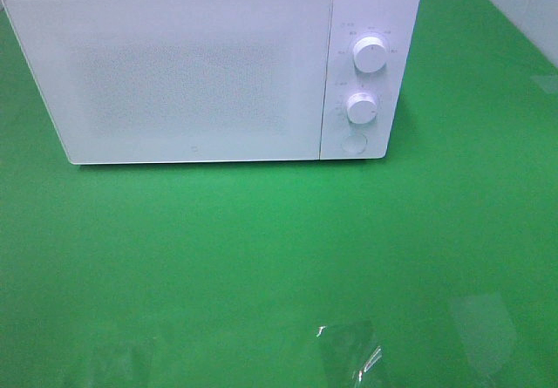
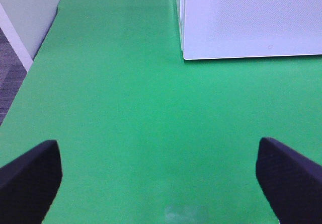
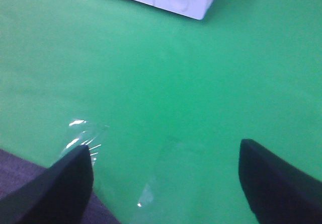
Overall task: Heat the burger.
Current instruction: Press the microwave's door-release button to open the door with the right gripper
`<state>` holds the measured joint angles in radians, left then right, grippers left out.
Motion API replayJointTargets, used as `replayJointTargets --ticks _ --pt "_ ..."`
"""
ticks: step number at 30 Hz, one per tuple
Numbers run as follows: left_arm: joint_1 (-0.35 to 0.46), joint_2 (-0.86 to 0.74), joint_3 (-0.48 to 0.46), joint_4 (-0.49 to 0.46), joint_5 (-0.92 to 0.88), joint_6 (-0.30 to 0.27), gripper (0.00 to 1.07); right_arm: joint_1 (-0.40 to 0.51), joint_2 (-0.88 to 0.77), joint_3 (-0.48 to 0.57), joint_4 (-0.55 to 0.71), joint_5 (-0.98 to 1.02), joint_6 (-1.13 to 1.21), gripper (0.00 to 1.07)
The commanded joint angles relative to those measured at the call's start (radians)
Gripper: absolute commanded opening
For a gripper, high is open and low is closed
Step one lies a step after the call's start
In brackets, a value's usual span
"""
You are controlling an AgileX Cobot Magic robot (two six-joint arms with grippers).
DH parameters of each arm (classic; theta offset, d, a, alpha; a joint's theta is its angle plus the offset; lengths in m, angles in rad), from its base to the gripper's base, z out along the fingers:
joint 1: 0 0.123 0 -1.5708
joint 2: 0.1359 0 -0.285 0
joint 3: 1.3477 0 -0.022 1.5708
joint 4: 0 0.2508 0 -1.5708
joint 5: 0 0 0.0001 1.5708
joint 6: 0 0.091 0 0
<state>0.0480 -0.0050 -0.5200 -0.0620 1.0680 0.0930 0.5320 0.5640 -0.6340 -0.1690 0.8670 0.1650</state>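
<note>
Hovering, my left gripper (image 2: 158, 156) and right gripper (image 3: 165, 156) spread, empty | microwave (image 1: 174, 74) ahead, closed | burger unseen | risk: blind reach rams microwave.

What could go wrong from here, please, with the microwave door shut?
1. The burger shows in no view; turning a knob might run the microwave empty.
2. The clear film near the front edge of the table could snag the open right pincer.
</note>
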Motion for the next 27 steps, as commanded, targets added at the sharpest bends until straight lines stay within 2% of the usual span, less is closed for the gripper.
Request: replayJointTargets --ticks 1,3,14,19,27 --pt "0.004 -0.018 0.003 0.002 0.003 0.000 0.98 -0.066 -0.059 0.009 -0.007 0.033 0.005 0.76" --pt "0.004 -0.018 0.003 0.002 0.003 0.000 0.98 -0.162 -0.162 0.009 -0.006 0.041 0.005 0.76" --pt "0.004 -0.018 0.003 0.002 0.003 0.000 0.98 -0.351 -0.389 0.009 0.005 0.087 0.005 0.76" --pt "0.004 -0.018 0.003 0.002 0.003 0.000 0.98 -0.393 -0.426 0.023 0.049 0.100 0.006 0.76" --pt "0.004 -0.018 0.003 0.002 0.003 0.000 0.98 -0.428 -0.522 0.139 0.105 0.094 0.008 0.76"
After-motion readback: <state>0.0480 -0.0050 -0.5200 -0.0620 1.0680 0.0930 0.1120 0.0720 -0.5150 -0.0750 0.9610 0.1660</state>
